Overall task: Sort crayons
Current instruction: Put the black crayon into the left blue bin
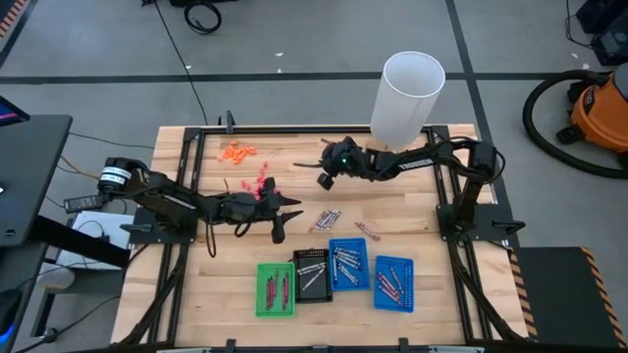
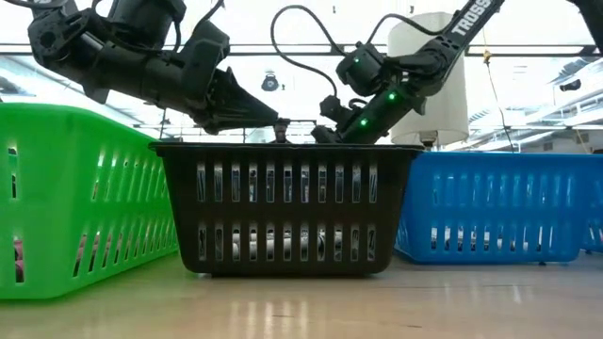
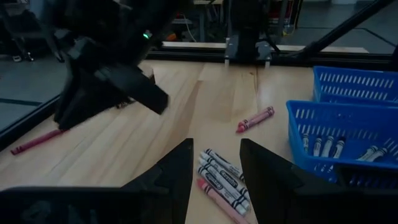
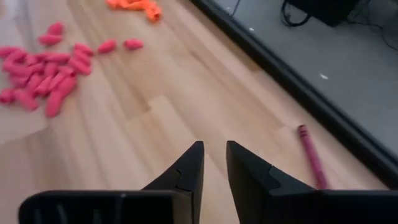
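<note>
High view: the left gripper (image 1: 280, 233) hovers, jaws apart and empty, at nine o'clock of a loose cluster of silvery grey wax crayons (image 1: 327, 219) on the wooden table (image 1: 412, 206). The right gripper (image 1: 323, 180), jaws slightly apart and empty, hangs at twelve o'clock of them. Further crayons lie in the green (image 1: 276, 289), black (image 1: 313, 274) and blue plastic trays (image 1: 349, 265).

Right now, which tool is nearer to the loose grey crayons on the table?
Left. The left tool hovers right beside the grey crayons, which lie just ahead of its open fingers. The right tool is farther off, toward the far edge near the white tube.
</note>
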Controlling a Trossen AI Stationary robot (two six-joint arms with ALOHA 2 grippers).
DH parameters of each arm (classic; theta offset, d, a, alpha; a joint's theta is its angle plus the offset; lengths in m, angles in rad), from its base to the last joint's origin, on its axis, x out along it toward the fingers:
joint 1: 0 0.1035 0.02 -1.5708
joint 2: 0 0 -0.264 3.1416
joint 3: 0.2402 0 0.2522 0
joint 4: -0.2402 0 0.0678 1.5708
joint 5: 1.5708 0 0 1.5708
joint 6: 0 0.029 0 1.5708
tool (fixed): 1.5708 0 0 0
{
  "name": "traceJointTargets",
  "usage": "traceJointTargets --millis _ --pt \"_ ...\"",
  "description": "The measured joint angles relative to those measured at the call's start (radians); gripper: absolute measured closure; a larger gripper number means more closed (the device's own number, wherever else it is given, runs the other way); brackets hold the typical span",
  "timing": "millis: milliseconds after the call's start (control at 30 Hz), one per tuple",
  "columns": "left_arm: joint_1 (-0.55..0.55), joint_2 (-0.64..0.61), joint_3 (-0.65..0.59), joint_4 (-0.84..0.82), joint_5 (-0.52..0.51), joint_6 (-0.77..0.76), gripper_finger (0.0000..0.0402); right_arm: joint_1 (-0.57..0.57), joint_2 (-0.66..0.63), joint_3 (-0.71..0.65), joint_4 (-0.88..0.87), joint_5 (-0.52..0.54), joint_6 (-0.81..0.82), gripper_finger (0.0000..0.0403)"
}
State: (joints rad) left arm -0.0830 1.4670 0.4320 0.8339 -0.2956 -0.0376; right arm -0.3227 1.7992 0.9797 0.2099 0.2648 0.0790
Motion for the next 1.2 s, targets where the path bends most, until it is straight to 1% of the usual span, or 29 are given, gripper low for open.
traceJointTargets --millis 133,400,533,633,700,800,900,1000,1100,1200 --pt "0.000 0.000 0.000 -0.002 0.000 0.000 0.0260 -0.034 -0.001 0.001 0.005 0.000 0.021 0.0299" --pt "0.000 0.000 0.000 -0.014 0.000 0.006 0.0260 -0.096 -0.001 -0.023 0.048 -0.022 0.058 0.0213" --pt "0.000 0.000 0.000 -0.015 0.000 0.006 0.0260 -0.120 -0.001 -0.055 0.086 -0.031 0.054 0.0181" --pt "0.000 0.000 0.000 -0.015 0.000 0.006 0.0260 -0.127 -0.001 -0.094 0.192 -0.030 0.054 0.0171" --pt "0.000 0.000 0.000 -0.014 0.001 0.006 0.0260 -0.126 0.014 -0.120 0.262 0.004 0.040 0.0171" --pt "0.000 0.000 0.000 -0.015 0.001 0.007 0.0260 -0.126 0.044 -0.138 0.308 0.031 0.032 0.0178" --pt "0.000 0.000 0.000 -0.016 0.001 0.007 0.0260 -0.126 0.048 -0.135 0.167 0.007 0.048 0.0187" --pt "0.000 0.000 0.000 -0.021 0.001 0.007 0.0260 -0.113 0.018 -0.114 -0.001 0.041 0.046 0.0197" --pt "0.001 0.000 0.001 -0.021 0.001 0.011 0.0260 -0.109 -0.010 -0.074 -0.190 0.047 0.054 0.0207" --pt "0.001 0.000 0.001 -0.013 0.001 0.026 0.0260 -0.118 -0.011 -0.034 -0.356 0.073 0.052 0.0214"
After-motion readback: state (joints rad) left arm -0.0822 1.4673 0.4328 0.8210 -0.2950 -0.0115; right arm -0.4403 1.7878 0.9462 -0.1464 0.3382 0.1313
